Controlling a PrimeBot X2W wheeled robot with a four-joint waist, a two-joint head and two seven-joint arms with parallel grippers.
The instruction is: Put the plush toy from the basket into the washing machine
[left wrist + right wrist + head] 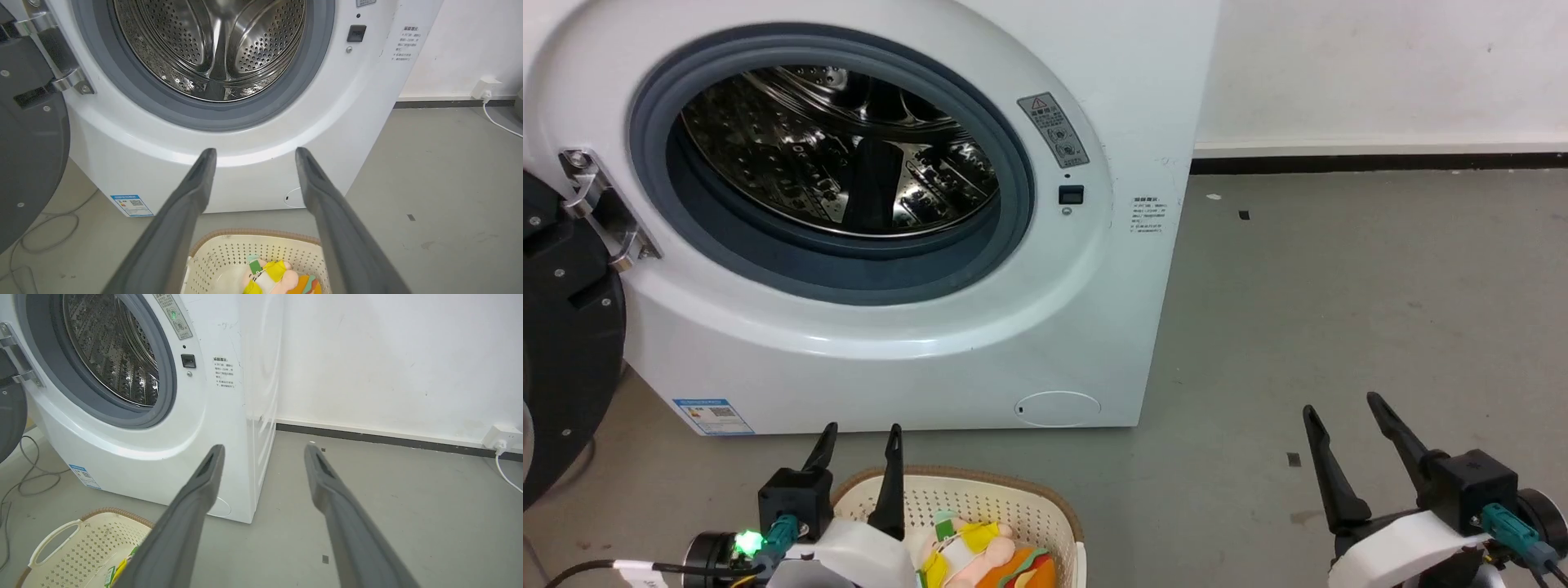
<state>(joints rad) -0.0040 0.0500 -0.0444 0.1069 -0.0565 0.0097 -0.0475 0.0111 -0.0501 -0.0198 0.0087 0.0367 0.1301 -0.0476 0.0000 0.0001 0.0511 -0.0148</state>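
Seeing one plush toy (968, 555), partly cut off below, lying in one basket (1013, 502) before one washing machine (1094, 269), left gripper (862, 427) and right gripper (1340, 403) gaping empty.

Plush toy (972, 551) partly below the edge; panel print (1150, 215) probably unreadable.

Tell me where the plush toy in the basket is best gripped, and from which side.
Grip the plush toy across the piglet's yellow-topped middle, coming down from above. It lies low in the basket, whose walls block any sideways approach, and the soft body should pinch more easily than the wide burger cushion. The open left end effector is nearest.
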